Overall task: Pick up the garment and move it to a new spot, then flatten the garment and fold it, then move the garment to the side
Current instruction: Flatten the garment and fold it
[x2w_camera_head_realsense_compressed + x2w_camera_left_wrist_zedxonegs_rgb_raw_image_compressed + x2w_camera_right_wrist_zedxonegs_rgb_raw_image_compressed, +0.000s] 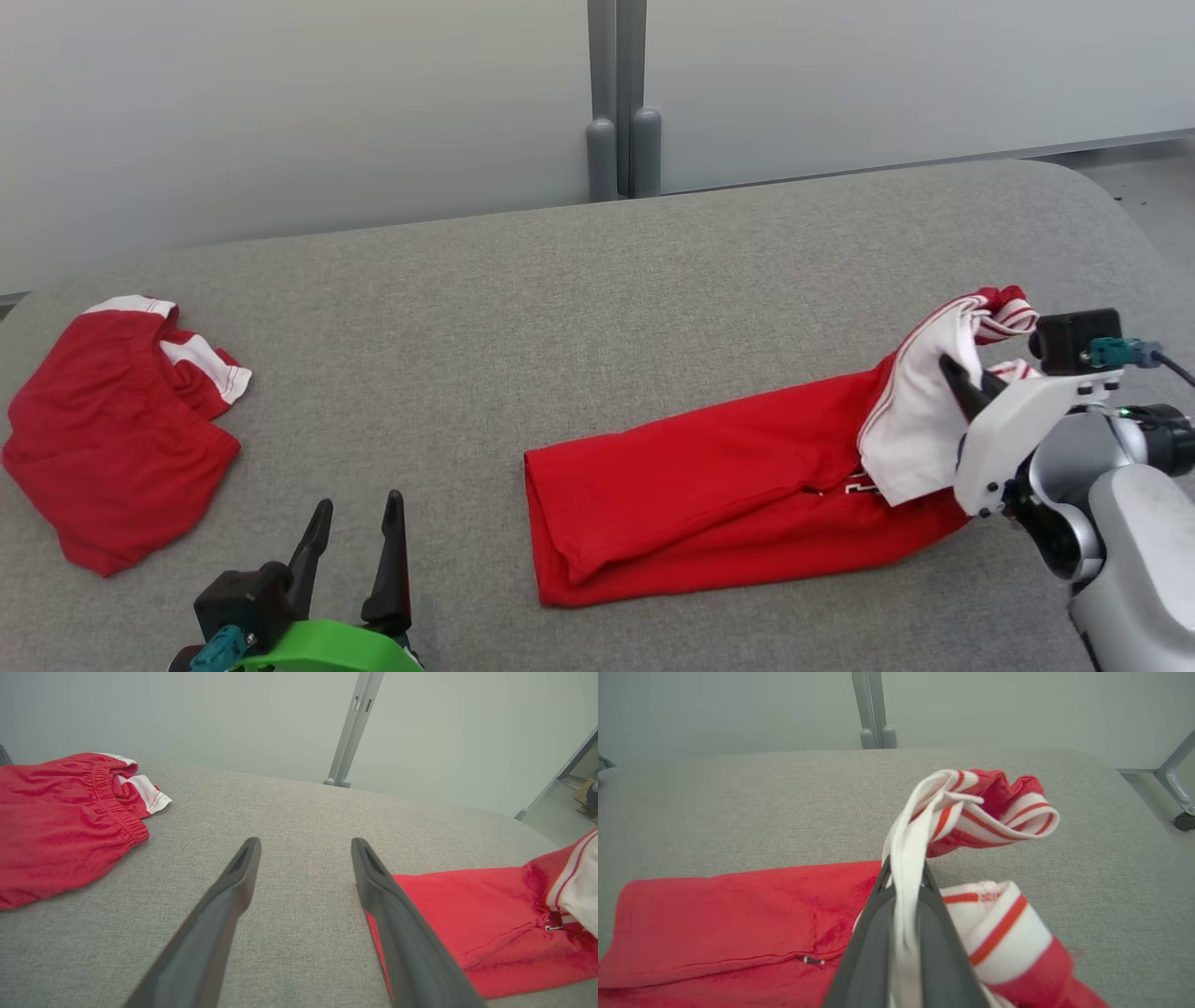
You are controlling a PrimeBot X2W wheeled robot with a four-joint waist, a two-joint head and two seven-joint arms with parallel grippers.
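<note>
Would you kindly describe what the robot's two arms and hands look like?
The left hand has two long, dark, tapering fingers on a black block and bright green shell. The right hand has a white housing, black box, teal plug, black cable and silvery forearm.

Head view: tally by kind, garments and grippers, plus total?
Garments: 2 (crumpled red garment, folded red-and-white garment)
Grippers: 2 (left gripper open, right gripper shut on the folded garment's white edge)
Total: 4
</note>
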